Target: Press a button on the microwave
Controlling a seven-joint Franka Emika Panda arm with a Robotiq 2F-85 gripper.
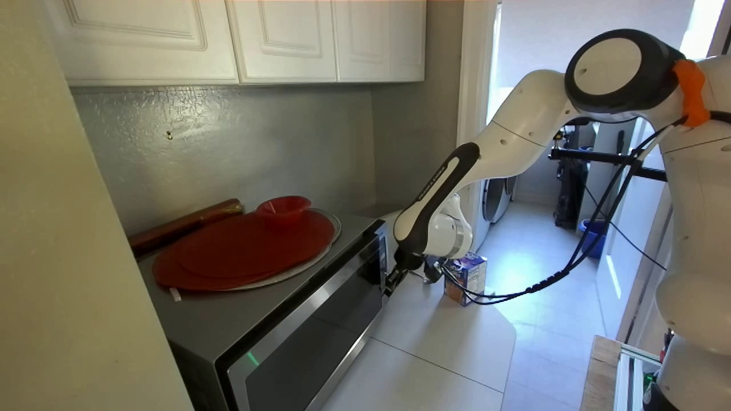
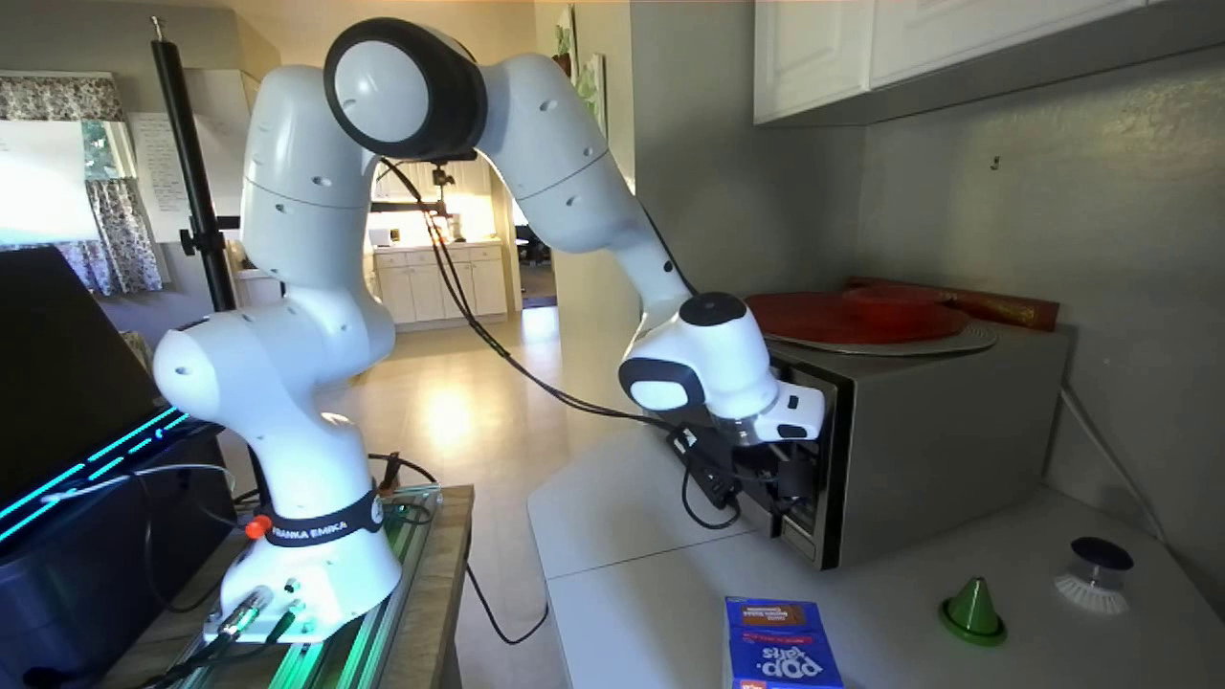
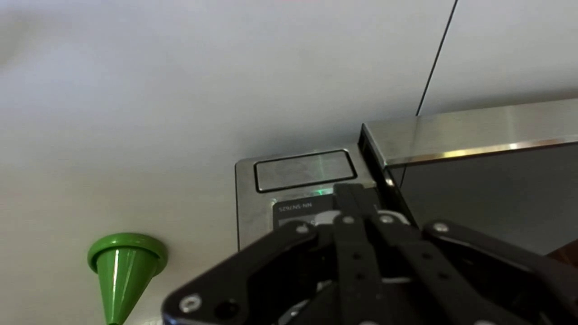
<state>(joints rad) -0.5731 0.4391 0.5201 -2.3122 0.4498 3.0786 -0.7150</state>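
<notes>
Robotiq gripper [image 3: 354,188] up front in the wrist view, jaws pressed together on nothing. That rectangular button [image 3: 306,171] looks easiest: square up, push slow and light. It's beside the jaws, which overlap the control panel [image 3: 300,207]; contact unclear. In both exterior views the microwave [image 2: 957,440] is on the counter [image 2: 632,612], control end by the jaws.
</notes>
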